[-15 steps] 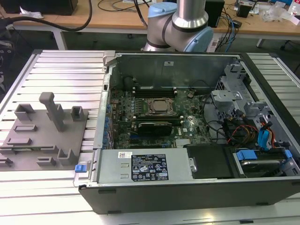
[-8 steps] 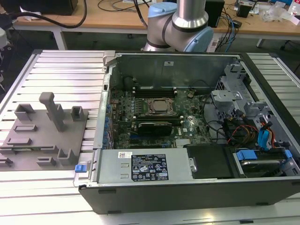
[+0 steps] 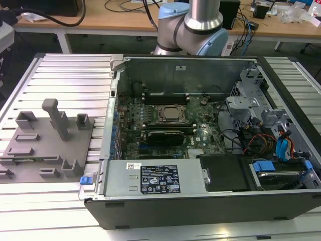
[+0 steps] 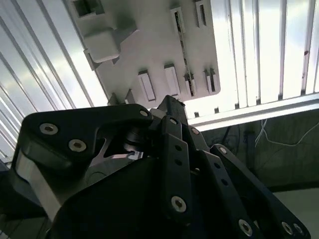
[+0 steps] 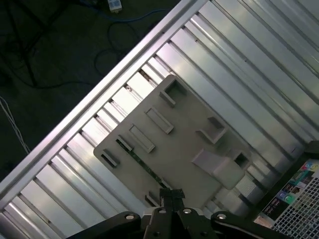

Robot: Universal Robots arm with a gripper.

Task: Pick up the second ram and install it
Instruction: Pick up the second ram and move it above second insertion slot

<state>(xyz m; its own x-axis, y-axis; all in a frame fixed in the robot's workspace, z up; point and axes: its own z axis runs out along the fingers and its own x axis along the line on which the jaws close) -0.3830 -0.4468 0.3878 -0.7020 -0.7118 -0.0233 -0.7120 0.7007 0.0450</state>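
The second ram (image 5: 144, 163) sits on edge in the grey fixture plate (image 5: 194, 144), its thin green edge showing between the plate's low blocks, so I have not picked it up yet. My tool (image 5: 172, 193) hovers over the plate, apart from the stick, clenched on nothing I can see. The plate lies on the slatted worktop (image 5: 249, 64) beside the open computer case (image 3: 150, 216). I judge that lifting the stick and seating it are both left to do.

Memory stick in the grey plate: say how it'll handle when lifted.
The memory stick shows a thin green edge in the grey plate, so probably light and stiff, yet fragile. Seated in the plate, it likely resists sideways pushes.
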